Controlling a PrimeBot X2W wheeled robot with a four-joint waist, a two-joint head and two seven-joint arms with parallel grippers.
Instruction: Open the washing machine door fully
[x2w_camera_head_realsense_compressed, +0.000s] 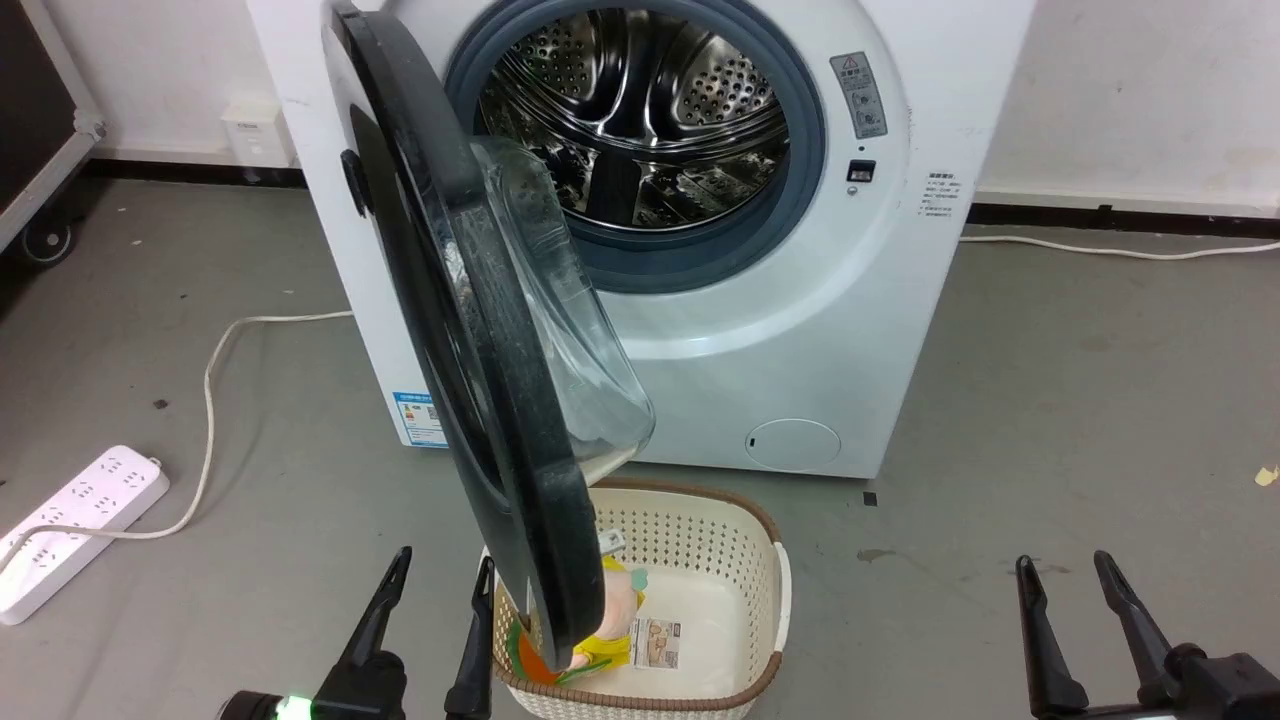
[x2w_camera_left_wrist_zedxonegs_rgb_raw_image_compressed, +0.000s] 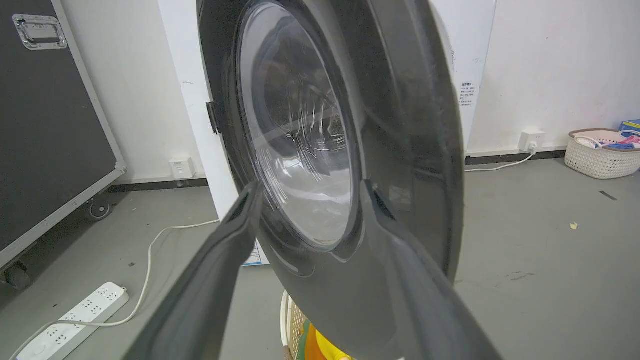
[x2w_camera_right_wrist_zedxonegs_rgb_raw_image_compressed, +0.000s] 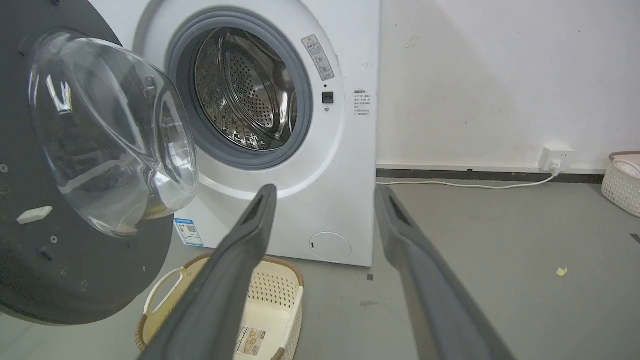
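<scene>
Both door (x2w_camera_left_wrist_zedxonegs_rgb_raw_image_compressed: 410, 150) faces across wrist views

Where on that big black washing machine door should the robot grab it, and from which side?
The thick black rim of the washing machine door at its free edge, nearest the robot. It stands edge-on, so the open left gripper can likely straddle it head-on; the glass bowl bulges, smooth and curved, offering no hold.

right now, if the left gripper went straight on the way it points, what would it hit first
Most likely the door: the left gripper points at its outer face, open jaws framing the glass centre. The gap is hard to judge, but nothing shows between them.
</scene>
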